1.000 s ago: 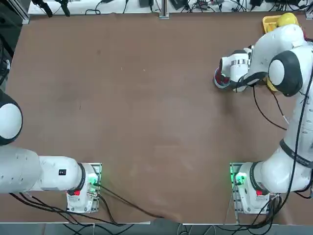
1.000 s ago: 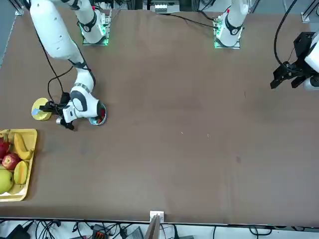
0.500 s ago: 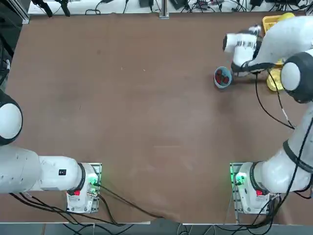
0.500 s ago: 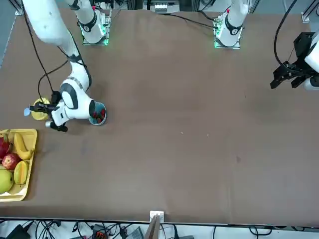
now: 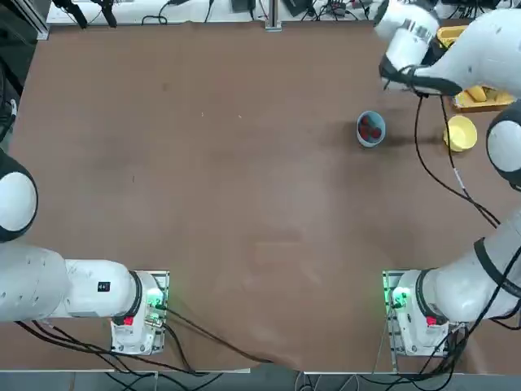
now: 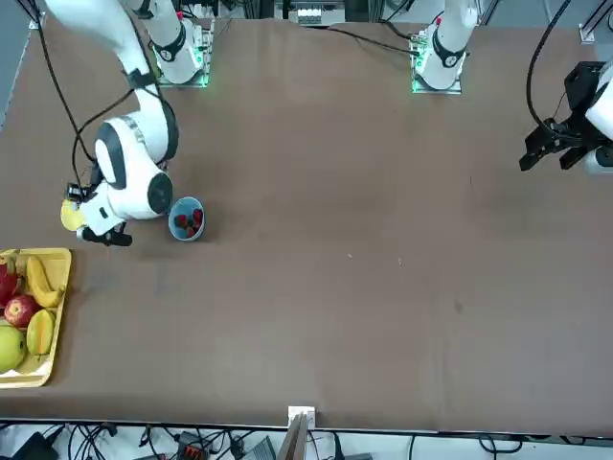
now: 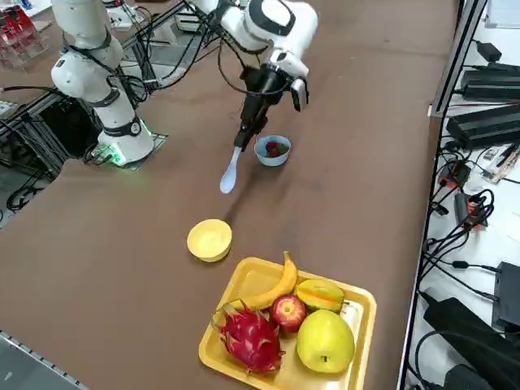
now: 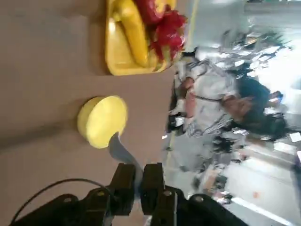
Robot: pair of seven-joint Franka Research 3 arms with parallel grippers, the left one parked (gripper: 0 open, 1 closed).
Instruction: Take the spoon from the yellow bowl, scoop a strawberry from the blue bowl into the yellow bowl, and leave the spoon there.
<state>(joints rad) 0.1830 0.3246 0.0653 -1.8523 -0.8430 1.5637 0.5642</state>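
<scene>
My right gripper (image 7: 247, 123) is shut on the handle of the light-blue spoon (image 7: 229, 175), which hangs down in the air above the table. It hovers beside the blue bowl (image 7: 272, 151), between that bowl and the yellow bowl (image 7: 210, 240). Red strawberries (image 5: 371, 127) lie in the blue bowl (image 5: 370, 129). The yellow bowl (image 5: 461, 133) looks empty. In the wrist view both fingers (image 8: 123, 181) pinch the spoon (image 8: 120, 148) above the yellow bowl (image 8: 102, 120). In the front view my wrist covers part of the yellow bowl (image 6: 69, 217).
A rectangular yellow fruit tray (image 7: 351, 302) with banana, apple, dragon fruit and other fruit lies near the table's far right corner, just past the yellow bowl. Cables and equipment line the table's edges. A person (image 8: 221, 94) shows beyond the table in the wrist view.
My right arm has risen and swung away from the yellow bowl toward the table's far edge, lifting the spoon out. The blue bowl, covered a second ago, now shows fully.
</scene>
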